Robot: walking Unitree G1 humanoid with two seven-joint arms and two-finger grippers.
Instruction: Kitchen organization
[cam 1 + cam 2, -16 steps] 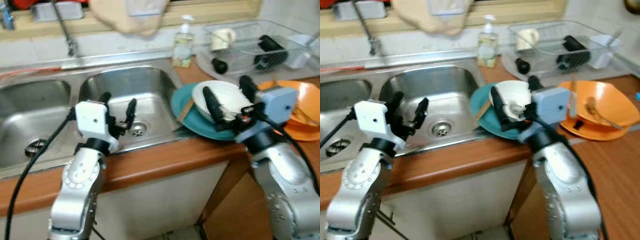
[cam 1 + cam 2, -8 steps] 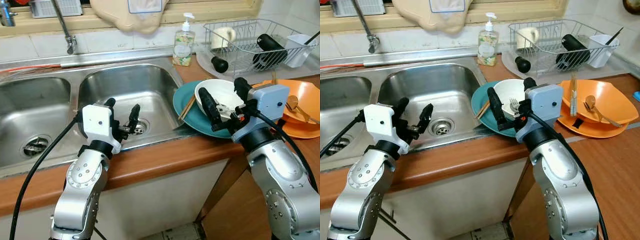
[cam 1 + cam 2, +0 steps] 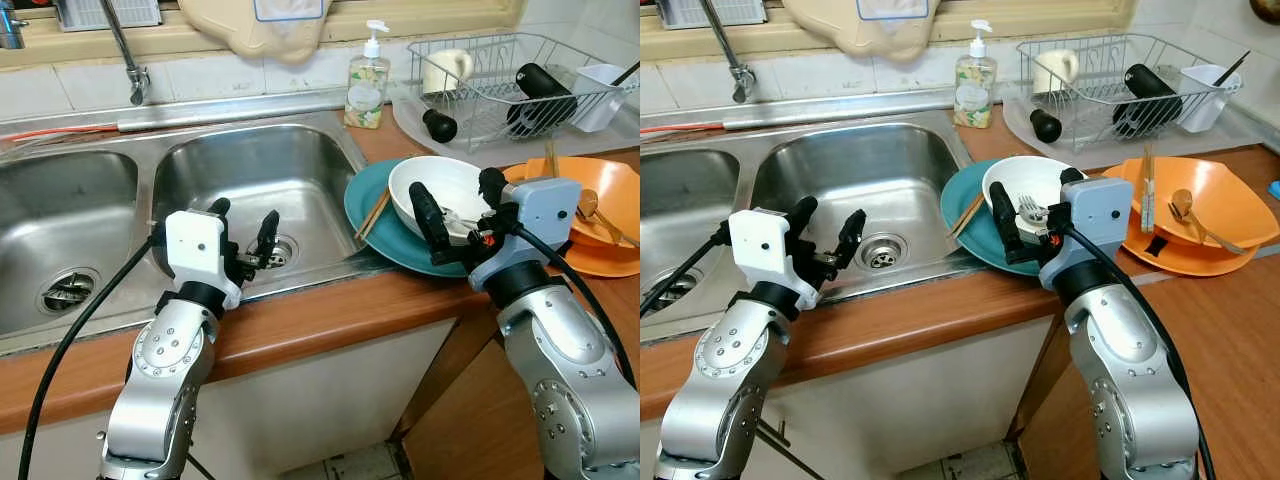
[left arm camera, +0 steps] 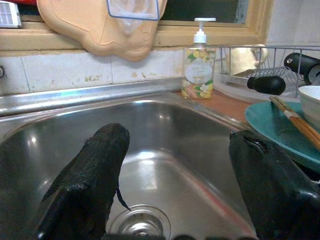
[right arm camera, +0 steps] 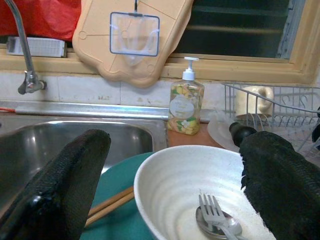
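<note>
Both claws gape wide: my right claw (image 3: 1032, 217) straddles the white bowl (image 3: 1025, 185); left claw (image 3: 243, 232) idles beside it, over the sink (image 3: 250, 170). Next, I'd move my right claw to the orange dishes.

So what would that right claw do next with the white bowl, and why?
Probably leave the white bowl and move right to the orange dishes. The right claw is open, its fingers straddling the near rim without gripping. The bowl sits on the teal plate with a fork inside.
</note>
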